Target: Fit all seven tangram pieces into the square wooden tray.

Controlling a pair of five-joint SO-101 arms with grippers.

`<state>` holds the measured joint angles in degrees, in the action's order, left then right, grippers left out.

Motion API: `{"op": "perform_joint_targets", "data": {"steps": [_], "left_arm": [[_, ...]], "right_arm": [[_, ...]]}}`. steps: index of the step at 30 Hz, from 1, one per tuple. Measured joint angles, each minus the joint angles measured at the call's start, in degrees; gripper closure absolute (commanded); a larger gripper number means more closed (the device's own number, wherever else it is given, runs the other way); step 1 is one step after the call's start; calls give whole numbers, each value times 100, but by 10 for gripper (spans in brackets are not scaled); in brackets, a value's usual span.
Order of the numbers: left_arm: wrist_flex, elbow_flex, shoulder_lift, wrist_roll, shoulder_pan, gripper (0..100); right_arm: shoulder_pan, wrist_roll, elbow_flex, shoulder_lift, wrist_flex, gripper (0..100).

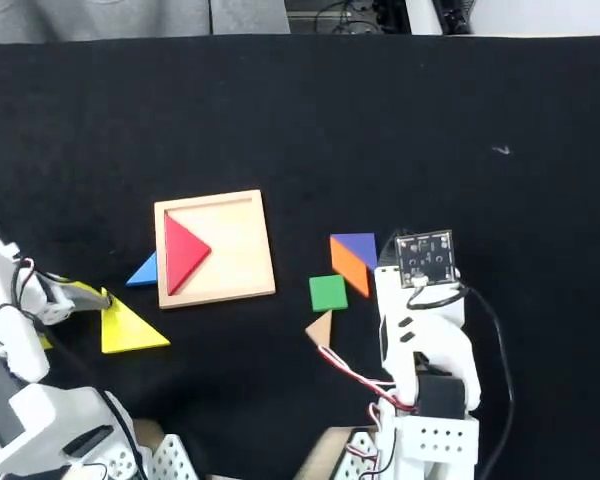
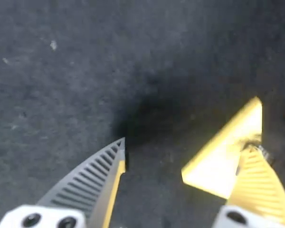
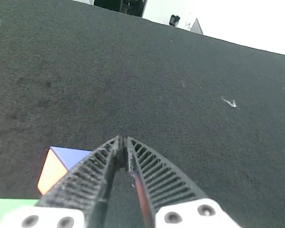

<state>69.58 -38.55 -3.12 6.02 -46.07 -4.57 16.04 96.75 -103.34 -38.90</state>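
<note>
The square wooden tray (image 1: 242,275) lies left of the table's middle with a red triangle (image 1: 184,253) inside it. A small blue triangle (image 1: 143,271) touches the tray's left side. The large yellow triangle (image 1: 130,326) lies in front of it. My left gripper (image 2: 187,145) is open low over the cloth, one finger (image 2: 257,171) resting at the yellow triangle's (image 2: 221,154) corner. Right of the tray lie an orange parallelogram (image 1: 349,266), a dark blue piece (image 1: 358,243), a green square (image 1: 328,292) and a tan triangle (image 1: 321,326). My right gripper (image 3: 123,143) is shut and empty beside the blue and orange pieces.
Black cloth covers the whole table (image 1: 430,120). The right arm (image 1: 425,340) stands just right of the loose pieces, and the left arm's base (image 1: 40,420) fills the front left corner. Cables and white fittings sit along the front edge.
</note>
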Motion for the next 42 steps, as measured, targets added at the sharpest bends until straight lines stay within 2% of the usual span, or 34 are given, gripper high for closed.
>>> {"op": "perform_joint_targets", "data": {"steps": [6,11,14,17,21,26,32,38,42], "left_arm": [[897,158,0,105,396,641],[633,167,0,211,1125,642],[123,167,18,738,1354,705],[123,167,18,1187,1547,742],[492,-114,18,1618,1837,742],[730,-290,18,1916,1864,747],[1116,-422,18,2576,2690,748],[659,-747,18,3051,2954,748],[413,-914,18,3736,2954,748]], "right_arm": [[0,0,0,0,0,984],[0,0,0,0,-9,984],[158,18,0,0,-9,986],[185,167,0,0,-9,986],[185,237,0,0,-9,986],[185,237,0,0,-9,986],[185,237,0,0,-9,986],[185,237,0,0,-9,986],[185,237,0,0,-9,986]]}}
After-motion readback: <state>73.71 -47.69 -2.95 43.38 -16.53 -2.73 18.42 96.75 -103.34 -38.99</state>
